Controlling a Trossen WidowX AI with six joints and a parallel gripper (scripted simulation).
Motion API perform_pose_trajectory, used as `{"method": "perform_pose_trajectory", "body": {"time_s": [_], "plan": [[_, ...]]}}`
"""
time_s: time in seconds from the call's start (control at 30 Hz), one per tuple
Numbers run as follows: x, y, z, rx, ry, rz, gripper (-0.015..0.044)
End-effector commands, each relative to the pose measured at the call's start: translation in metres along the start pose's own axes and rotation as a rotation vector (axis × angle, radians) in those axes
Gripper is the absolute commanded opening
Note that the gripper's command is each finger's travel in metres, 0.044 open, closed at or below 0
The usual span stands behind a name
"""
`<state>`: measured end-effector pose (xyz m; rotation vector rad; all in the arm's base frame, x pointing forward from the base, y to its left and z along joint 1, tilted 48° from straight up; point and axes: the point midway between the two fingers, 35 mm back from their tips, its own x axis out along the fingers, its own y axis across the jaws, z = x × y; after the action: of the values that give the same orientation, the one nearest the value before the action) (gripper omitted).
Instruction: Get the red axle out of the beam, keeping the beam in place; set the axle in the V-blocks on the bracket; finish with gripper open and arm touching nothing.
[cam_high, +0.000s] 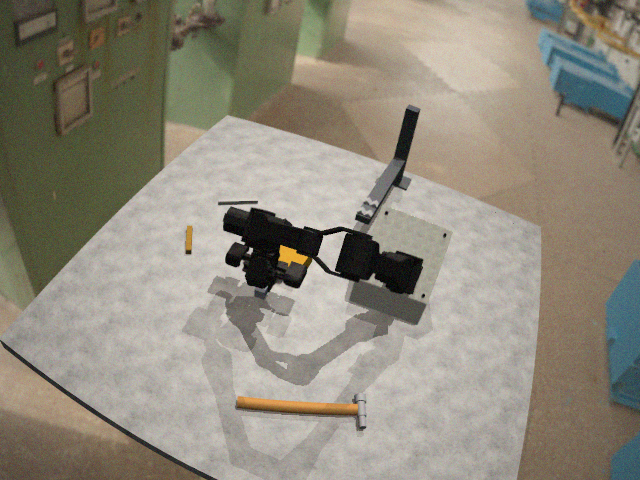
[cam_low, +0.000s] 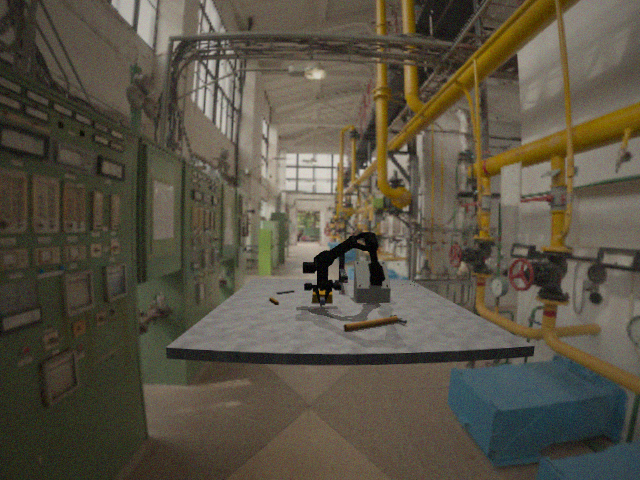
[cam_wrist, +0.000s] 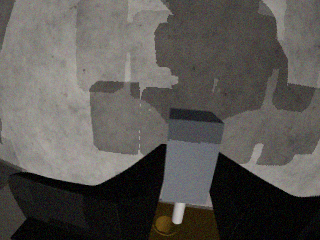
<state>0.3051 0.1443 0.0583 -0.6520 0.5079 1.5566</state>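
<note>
Lining up my pinched grey block (cam_high: 261, 292) (cam_low: 322, 299) (cam_wrist: 192, 170) | hand (cam_high: 264, 281) (cam_low: 322, 296) (cam_wrist: 186, 152) firm | its white pin (cam_wrist: 178, 214) just right of beam's (cam_high: 293, 255) (cam_low: 314, 297) (cam_wrist: 200, 226) round mark (cam_wrist: 163, 224), wrist view

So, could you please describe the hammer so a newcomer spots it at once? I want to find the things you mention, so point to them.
On the pale tabletop (cam_high: 454, 392) (cam_low: 248, 335), the hammer (cam_high: 299, 406) (cam_low: 372, 323) lies on the opposite side of the gripper from the V-block bracket (cam_high: 385, 183). Only it pairs a long orange handle with a silvery head.

One hammer (cam_high: 299, 406) (cam_low: 373, 323), one arm (cam_high: 359, 255) (cam_low: 368, 241), one table (cam_high: 155, 361) (cam_low: 268, 338)
</note>
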Motion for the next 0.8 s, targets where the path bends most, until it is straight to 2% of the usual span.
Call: {"method": "perform_pose_trajectory", "body": {"time_s": [0.0, 0.77], "plan": [[-0.009, -0.003, 0.000, -0.005, 0.002, -0.007, 0.0000], [-0.046, -0.002, -0.002, -0.005, 0.003, -0.007, 0.0000]]}}
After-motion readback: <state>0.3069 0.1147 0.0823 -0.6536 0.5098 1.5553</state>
